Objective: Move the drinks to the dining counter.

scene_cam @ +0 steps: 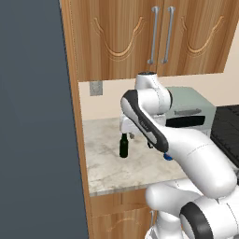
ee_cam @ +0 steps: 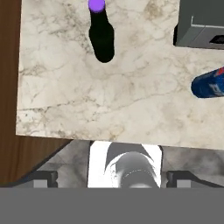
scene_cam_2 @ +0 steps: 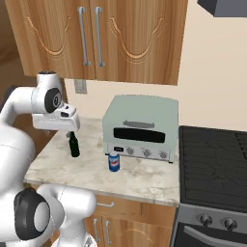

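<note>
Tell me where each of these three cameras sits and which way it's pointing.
Left base view: behind the arm's left, facing the marble worktop; the white arm rises from the lower right, hand above the bottle.
Right base view: behind its right, facing the toaster oven and soda can; the arm shows at left.
Hand view: on the hand, looking down; open gripper at the bottom.
All three share the bottle and worktop.

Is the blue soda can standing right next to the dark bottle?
No. In the right base view the blue soda can stands apart from the dark bottle, in front of the toaster oven.
</note>
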